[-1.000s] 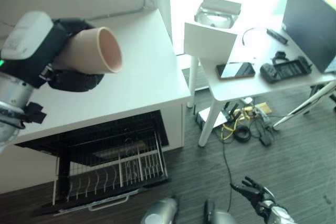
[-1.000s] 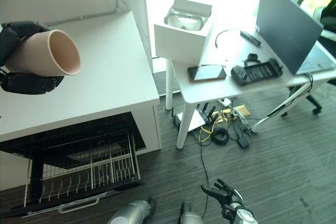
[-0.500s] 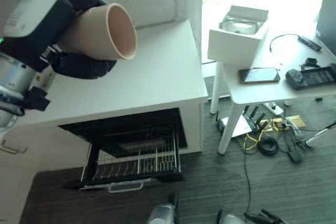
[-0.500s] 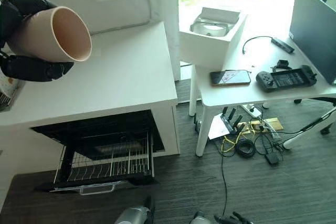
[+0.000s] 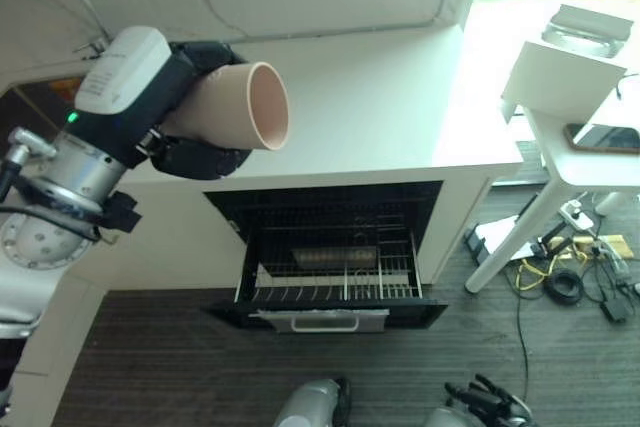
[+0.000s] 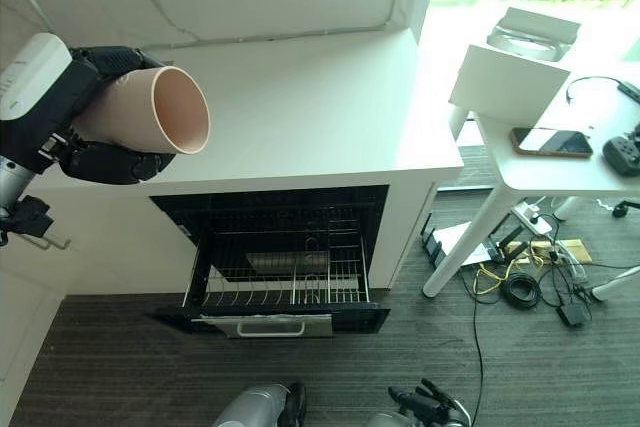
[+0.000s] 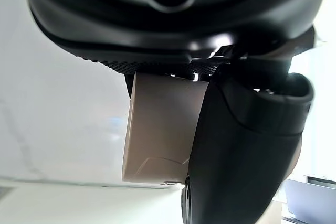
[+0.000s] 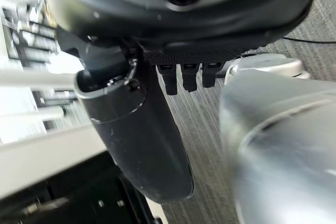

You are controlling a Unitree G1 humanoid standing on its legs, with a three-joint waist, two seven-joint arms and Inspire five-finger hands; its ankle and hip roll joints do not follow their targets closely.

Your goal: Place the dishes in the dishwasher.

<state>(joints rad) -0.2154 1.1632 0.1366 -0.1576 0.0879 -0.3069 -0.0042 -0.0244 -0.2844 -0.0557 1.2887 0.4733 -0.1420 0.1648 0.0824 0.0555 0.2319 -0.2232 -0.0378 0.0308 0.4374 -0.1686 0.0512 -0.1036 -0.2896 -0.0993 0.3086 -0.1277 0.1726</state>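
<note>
Beige cup (image 5: 232,107) is lying on its side in the left hand (image 5: 190,152), whose fingers and thumb are curling round it, its open mouth facing right above the white counter (image 5: 370,97). Below the counter, the dishwasher's wire rack (image 5: 335,282) is standing pulled out. The right hand (image 5: 485,402) is hanging low near the dark floor (image 5: 160,367), fingers loosely spread, gripping nothing.

Left arm: silver-grey metal cylinder segments, and a white block capping the wrist with a small green light. The dark, matte left robot hand (image 5: 195,152) has black, rounded fingers.
</note>
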